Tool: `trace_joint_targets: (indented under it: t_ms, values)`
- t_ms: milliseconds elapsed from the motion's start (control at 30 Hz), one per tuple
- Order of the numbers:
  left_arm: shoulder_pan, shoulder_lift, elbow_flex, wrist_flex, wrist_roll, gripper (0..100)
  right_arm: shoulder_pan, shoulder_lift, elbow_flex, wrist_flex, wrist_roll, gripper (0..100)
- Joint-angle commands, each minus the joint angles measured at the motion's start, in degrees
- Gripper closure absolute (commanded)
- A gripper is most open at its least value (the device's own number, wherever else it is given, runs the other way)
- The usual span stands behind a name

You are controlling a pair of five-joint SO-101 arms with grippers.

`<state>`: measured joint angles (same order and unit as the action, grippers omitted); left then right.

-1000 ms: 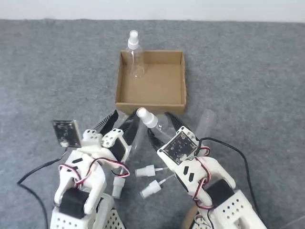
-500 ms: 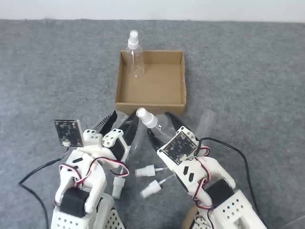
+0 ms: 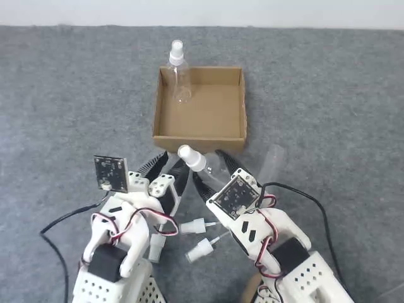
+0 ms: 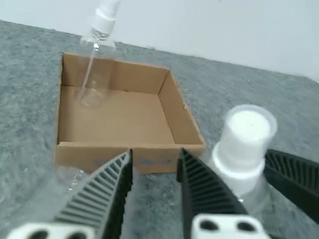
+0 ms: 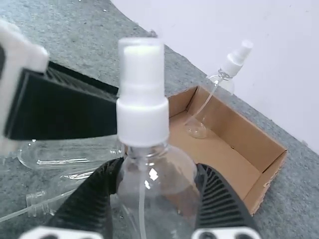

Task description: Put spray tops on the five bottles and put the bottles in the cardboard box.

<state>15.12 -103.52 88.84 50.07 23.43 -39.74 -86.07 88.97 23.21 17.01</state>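
Observation:
My right gripper [image 3: 214,172] is shut on a clear bottle [image 5: 149,189], held upright in front of the cardboard box [image 3: 199,107]. A white spray top [image 3: 191,158] sits on the bottle's neck. My left gripper [image 3: 169,165] hangs just to the left of that spray top, open, with nothing between its fingers [image 4: 112,191]. In the left wrist view the capped bottle [image 4: 243,144] stands beside the fingers, not between them. A second capped bottle [image 3: 179,72] leans in the box's back left corner. Three loose spray tops [image 3: 192,225] lie between the arms' bases.
An uncapped clear bottle [image 3: 271,161] lies on the grey carpet right of my right arm. Other clear bottles [image 5: 65,154] lie under my left gripper. The box's near wall [image 4: 124,154] stands close in front of both grippers.
My left arm has swung right, bringing its gripper close to the held bottle's spray top. The held bottle has shifted slightly left. My right gripper has stayed shut.

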Motion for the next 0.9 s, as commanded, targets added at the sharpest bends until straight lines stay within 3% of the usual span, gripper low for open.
trace_joint_targets:
  t_ms: [0,633,867]
  values:
    - [3.6,-1.1,-0.4,-1.7,-3.9,91,-0.5,-1.3,-1.8,-1.5,0.5,96.1]
    - [4.7,-1.1,-0.7,-5.3,-4.1,93,-1.4,-1.0,-1.8,-1.4,0.5,96.1]
    - [9.1,-1.1,-0.7,-5.0,-4.2,93,-3.5,-1.2,-0.7,-1.4,0.9,96.1]
